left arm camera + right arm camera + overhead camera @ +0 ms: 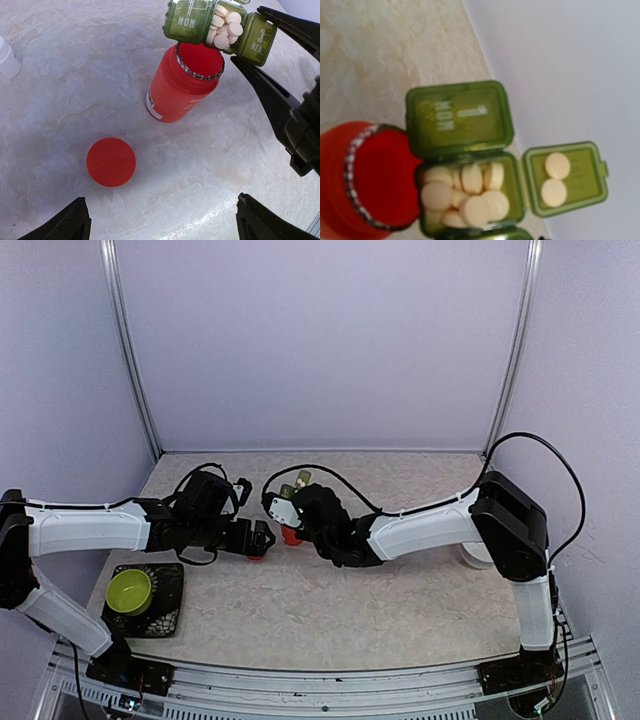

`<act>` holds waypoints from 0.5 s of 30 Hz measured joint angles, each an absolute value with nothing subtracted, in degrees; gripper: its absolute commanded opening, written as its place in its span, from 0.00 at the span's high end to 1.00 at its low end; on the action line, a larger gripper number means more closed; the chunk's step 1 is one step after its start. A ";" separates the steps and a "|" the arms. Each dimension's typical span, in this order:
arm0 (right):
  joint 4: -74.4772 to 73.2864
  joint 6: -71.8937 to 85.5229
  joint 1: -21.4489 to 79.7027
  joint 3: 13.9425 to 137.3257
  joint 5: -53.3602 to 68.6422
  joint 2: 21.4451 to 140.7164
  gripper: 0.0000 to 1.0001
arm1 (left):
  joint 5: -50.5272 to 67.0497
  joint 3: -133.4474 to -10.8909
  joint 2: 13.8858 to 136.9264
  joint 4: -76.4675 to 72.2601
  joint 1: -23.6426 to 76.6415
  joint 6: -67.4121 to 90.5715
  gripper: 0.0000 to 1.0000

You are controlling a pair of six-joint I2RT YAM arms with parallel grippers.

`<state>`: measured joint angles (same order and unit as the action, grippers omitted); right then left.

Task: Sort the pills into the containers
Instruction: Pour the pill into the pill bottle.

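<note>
I hold the pill box (187, 22) in the right fingers (270, 95). They are closed on the end farthest from its MON cell, so the box hangs just above the open mouth of the red bottle (175, 95). The MON cell is shut. The middle cell is open and heaped with pills (465, 195), and two more pills lie loose on the opened lid (567, 177), on the side away from the bottle. The third cell is shut, so I cannot tell what is in it. The left fingers (260, 220) are spread wide and hold nothing. They hover near the bottle, on the side where the red cap (110, 162) lies on the worktop (60, 110).

I see three dangers from here:
- The two pills on the lid have only the lid's low rim around them, so a small tilt or jerk of my wrist may slide them off beside the bottle.
- The middle cell is overfull. If I tip the box toward the bottle, some pills may fall back inside it.
- The box is very close to the bottle rim, and a push there could knock the bottle over.
</note>
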<state>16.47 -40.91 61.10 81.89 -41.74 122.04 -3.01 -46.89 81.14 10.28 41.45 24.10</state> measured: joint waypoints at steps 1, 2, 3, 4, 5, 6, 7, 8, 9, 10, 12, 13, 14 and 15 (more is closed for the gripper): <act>16.86 -40.91 61.10 81.67 -41.76 121.97 0.83 | -3.01 -46.85 81.14 10.26 41.45 24.10 0.01; 17.28 -40.91 61.10 81.34 -41.78 121.82 0.83 | -3.01 -46.81 81.14 10.26 41.45 24.10 0.01; 17.63 -40.97 61.10 80.99 -41.80 121.56 0.83 | -3.01 -46.72 81.14 10.24 41.45 24.10 0.01; 17.93 -41.12 61.10 80.66 -41.85 121.21 0.83 | -3.01 -46.63 81.14 10.24 41.45 24.10 0.01; 18.15 -41.28 61.10 80.62 -41.89 120.92 0.83 | -3.01 -46.57 81.14 10.24 41.45 24.10 0.01; 18.74 -41.45 61.10 80.62 -41.95 120.68 0.83 | -3.01 -46.52 81.14 10.24 41.45 24.10 0.01; 19.35 -41.74 61.10 80.62 -42.09 120.42 0.83 | -3.01 -46.52 81.12 10.24 41.45 24.12 0.01; 19.81 -41.91 61.10 80.62 -42.15 120.29 0.83 | -3.01 -46.52 81.08 10.24 41.45 24.12 0.01; 20.32 -42.17 61.12 80.62 -42.28 120.20 0.83 | -3.01 -46.52 81.03 10.24 41.45 24.14 0.01; 20.53 -42.19 61.12 80.62 -42.28 120.20 0.83 | -3.01 -46.52 80.99 10.20 41.45 24.16 0.01; 20.38 -42.19 61.12 80.62 -42.26 120.20 0.83 | -3.01 -46.52 80.95 10.17 41.45 24.18 0.01; 20.27 -42.19 61.12 80.62 -42.26 120.22 0.83 | -3.01 -46.50 80.95 10.11 41.45 24.21 0.01; 20.14 -42.17 61.12 80.62 -42.26 120.25 0.83 | -3.01 -46.41 80.95 9.93 41.45 24.18 0.01; 19.99 -42.17 61.12 80.66 -42.28 120.36 0.83 | -3.01 -46.35 80.95 9.89 41.45 24.21 0.01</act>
<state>19.99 -42.17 61.12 80.66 -42.28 120.36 -3.01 -46.35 80.95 9.89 41.45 24.21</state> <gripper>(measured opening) 0.414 0.988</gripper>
